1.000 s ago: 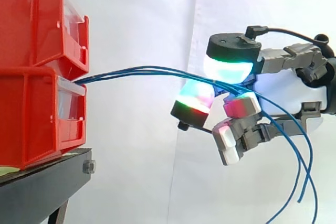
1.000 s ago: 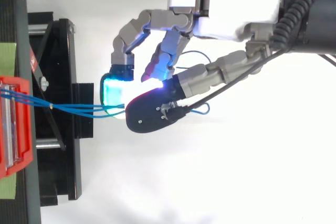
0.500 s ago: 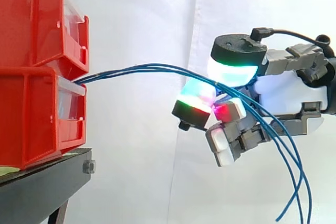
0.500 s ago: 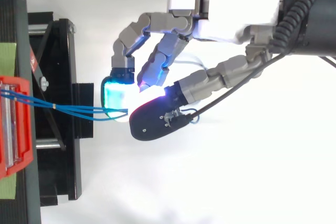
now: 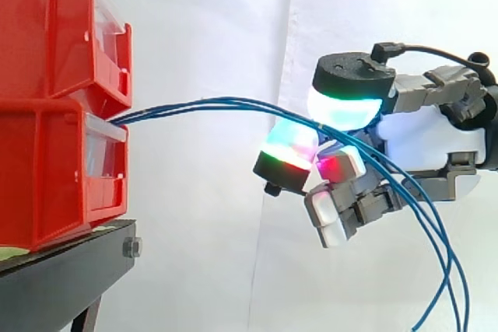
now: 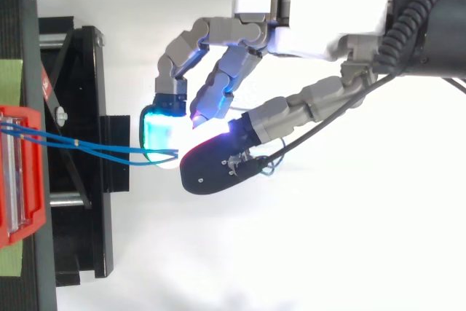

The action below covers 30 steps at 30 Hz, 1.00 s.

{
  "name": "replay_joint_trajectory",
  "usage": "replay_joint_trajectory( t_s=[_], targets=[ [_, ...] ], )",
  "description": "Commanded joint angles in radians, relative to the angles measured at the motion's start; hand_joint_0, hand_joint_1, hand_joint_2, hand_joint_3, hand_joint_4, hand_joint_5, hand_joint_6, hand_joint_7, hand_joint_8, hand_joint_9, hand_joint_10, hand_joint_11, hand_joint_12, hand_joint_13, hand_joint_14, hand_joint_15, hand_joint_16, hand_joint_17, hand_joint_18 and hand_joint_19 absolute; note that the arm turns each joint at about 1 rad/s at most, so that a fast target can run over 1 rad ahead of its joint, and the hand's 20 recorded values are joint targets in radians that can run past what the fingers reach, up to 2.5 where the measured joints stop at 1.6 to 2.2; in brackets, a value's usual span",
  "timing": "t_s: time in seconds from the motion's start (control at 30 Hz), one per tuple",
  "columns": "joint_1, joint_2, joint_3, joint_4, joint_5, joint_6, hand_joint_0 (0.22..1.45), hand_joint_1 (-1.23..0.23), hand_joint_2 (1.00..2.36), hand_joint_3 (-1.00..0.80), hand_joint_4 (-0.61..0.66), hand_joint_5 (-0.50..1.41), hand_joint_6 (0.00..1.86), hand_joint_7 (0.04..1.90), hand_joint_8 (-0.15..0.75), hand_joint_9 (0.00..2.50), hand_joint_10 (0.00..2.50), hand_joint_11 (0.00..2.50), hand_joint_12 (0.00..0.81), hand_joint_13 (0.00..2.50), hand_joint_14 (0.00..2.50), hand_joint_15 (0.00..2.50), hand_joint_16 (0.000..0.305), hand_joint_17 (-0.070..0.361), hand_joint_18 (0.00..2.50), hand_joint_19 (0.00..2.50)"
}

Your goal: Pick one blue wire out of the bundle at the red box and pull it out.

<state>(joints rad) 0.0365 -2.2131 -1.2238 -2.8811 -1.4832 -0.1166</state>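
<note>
Hand pinches thin blue wires between glowing pads, midair, well apart from the red plastic box they exit. We fear several are caught; pulling could drag the bundle.

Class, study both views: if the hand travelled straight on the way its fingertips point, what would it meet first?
Probably the front of the lower red bin, where the blue wires pinched in the hand emerge; the gap between looks free, though depth is uncertain.
</note>
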Motion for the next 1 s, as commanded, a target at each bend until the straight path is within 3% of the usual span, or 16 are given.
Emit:
replay_joint_trajectory(
  t_s=[0.0,0.3,0.67,0.77,0.97],
  targets=[
    [-0.001,0.0,0.001,0.0,-0.005,0.0,0.64,-0.73,1.01,-0.12,0.36,-0.14,0.76,0.82,0.3,1.05,0.02,0.76,0.39,0.85,0.02,0.56,0.066,0.148,0.63,0.58],
    [0.0,0.001,0.0,0.002,-0.009,0.0,0.66,-0.64,1.01,-0.1,0.36,-0.1,0.63,1.01,0.294,1.09,0.02,0.75,0.383,0.85,0.02,0.55,0.064,0.145,0.62,0.59],
    [-0.001,0.001,0.0,0.002,-0.008,0.0,0.6,-0.72,1.01,-0.06,0.41,-0.11,0.74,0.87,0.324,1.12,0.02,0.77,0.421,0.88,0.02,0.55,0.072,0.163,0.67,0.57],
    [-0.001,0.001,0.001,0.002,-0.009,0.0,0.59,-0.74,1.01,-0.14,0.37,-0.13,0.81,0.8,0.32,1.12,0.02,0.78,0.416,0.87,0.02,0.55,0.071,0.16,0.65,0.58],
    [-0.001,0.0,0.0,0.002,-0.009,0.0,0.58,-0.72,1.01,-0.14,0.32,-0.13,0.86,0.81,0.321,1.13,0.03,0.79,0.416,0.87,0.02,0.55,0.071,0.16,0.65,0.58]
  ],
)
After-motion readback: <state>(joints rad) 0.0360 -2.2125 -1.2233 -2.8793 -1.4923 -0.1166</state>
